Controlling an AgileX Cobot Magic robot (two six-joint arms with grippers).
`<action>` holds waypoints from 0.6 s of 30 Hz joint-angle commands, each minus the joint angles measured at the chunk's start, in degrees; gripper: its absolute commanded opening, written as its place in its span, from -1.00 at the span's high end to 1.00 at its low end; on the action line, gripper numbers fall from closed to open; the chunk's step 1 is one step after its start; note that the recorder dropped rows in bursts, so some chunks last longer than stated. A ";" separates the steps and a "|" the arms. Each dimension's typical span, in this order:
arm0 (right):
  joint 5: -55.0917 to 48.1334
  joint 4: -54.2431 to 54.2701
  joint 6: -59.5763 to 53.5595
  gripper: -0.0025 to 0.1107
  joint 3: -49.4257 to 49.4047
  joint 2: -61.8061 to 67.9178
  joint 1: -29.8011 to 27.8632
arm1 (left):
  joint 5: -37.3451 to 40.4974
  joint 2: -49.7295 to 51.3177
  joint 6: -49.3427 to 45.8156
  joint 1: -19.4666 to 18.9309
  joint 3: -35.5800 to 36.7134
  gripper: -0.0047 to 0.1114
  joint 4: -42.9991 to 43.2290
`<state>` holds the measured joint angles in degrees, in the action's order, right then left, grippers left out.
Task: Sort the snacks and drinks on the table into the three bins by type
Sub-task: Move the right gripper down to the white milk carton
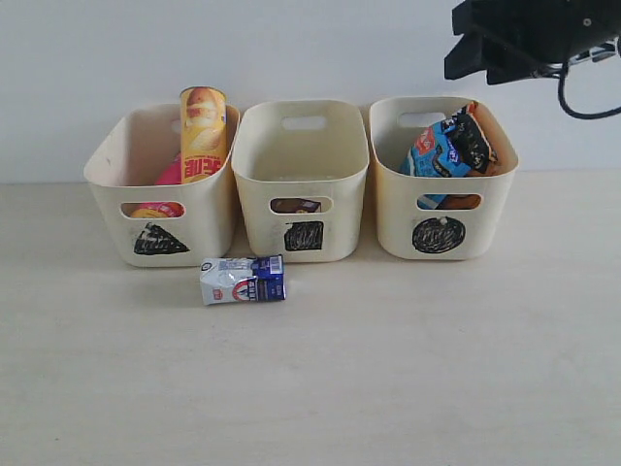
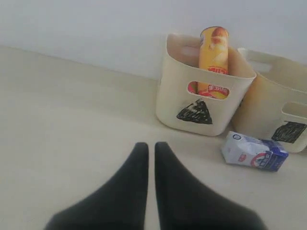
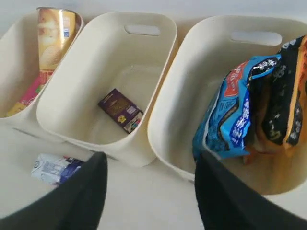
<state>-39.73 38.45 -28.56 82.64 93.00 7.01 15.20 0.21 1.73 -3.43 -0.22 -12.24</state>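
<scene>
Three cream bins stand in a row on the table. The triangle bin holds a yellow chip tube and a pink tube. Inside the square bin lies a small purple box. A blue bag and an orange-black bag lean in the circle bin. The white-and-blue drink carton lies on its side in front of the first two bins. My right gripper hovers open and empty above the bins. My left gripper is shut, low over the table, left of the carton.
A plain white wall runs behind the bins. The right arm hangs dark at the upper right of the exterior view. Bare table surface stretches in front of the bins and the carton.
</scene>
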 commanded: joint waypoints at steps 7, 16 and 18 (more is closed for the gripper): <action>0.70 9.09 -4.98 0.10 -14.78 -8.35 8.88 | 0.89 -0.21 -5.71 -0.05 0.22 0.84 0.61; 17.89 10.58 -2.24 -0.46 -17.99 2.82 24.15 | 1.15 -0.21 -5.71 -0.05 0.22 0.84 0.61; 19.02 10.71 -3.88 -0.44 -17.34 6.69 25.14 | 1.15 -0.21 -5.71 -0.05 0.22 0.84 0.61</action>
<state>-22.50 48.59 -31.06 64.87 96.88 31.34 16.30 0.21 -3.62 -3.43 -0.22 -11.82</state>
